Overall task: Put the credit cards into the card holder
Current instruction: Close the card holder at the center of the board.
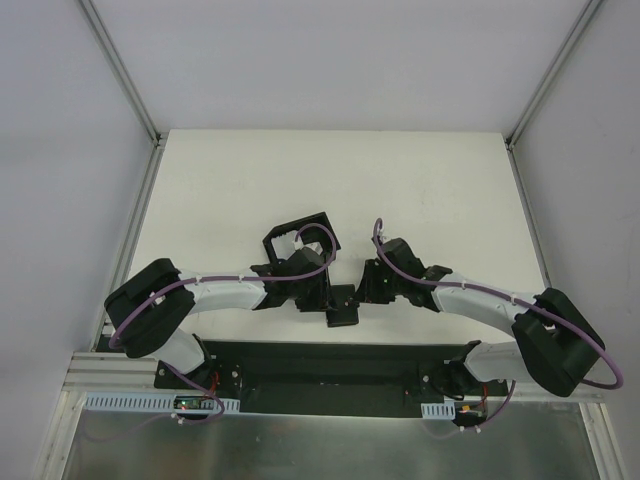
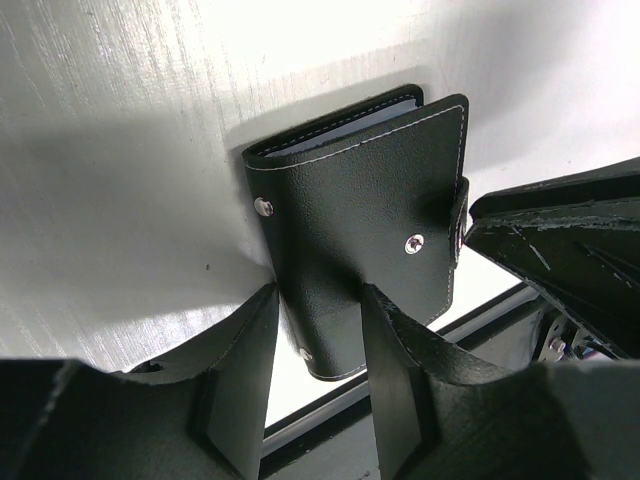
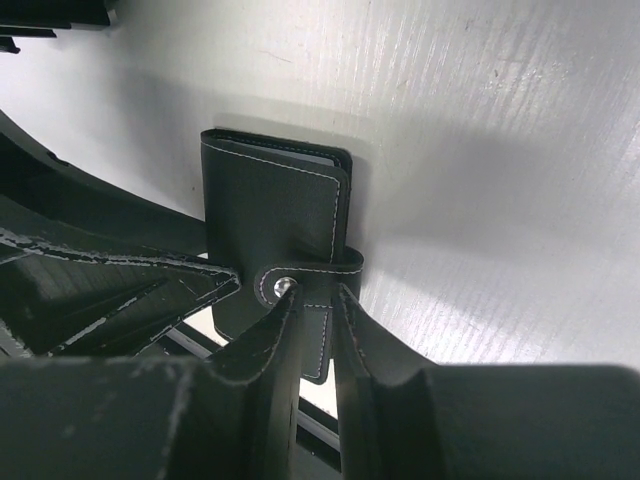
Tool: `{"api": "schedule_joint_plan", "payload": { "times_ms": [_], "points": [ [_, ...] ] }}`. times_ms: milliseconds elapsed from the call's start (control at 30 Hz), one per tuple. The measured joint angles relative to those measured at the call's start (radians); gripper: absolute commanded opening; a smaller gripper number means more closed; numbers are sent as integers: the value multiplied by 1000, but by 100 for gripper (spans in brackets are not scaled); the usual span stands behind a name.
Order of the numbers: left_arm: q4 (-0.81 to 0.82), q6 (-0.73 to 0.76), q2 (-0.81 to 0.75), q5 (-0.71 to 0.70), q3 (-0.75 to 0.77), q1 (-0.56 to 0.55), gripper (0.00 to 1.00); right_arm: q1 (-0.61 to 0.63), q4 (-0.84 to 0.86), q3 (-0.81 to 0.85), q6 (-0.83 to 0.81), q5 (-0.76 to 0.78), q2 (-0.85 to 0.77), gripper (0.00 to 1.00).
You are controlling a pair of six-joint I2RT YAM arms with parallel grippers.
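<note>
A: Left gripper [image 2: 318,292]?
B: Partly open, with the tips at the left side of the closed wallet [image 2: 350,190], which sits at the near edge of the table [image 1: 420,180], between both arms.
A: Right gripper [image 3: 312,295]?
B: Jaws narrowly parted, with the tips at the snap tab [image 3: 305,272]. I can't tell if they pinch it.
</note>
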Motion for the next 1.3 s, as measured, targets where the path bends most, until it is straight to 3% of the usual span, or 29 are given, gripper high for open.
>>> {"api": "schedule_joint_plan", "payload": {
  "times_ms": [467, 1300],
  "points": [
    [4, -1, 0, 0, 0, 0, 42, -1, 53, 0, 2, -32, 11, 23],
    [-3, -1, -2, -1, 0, 0, 38, 32, 19, 68, -47, -47, 102, 18]
  ]
}}
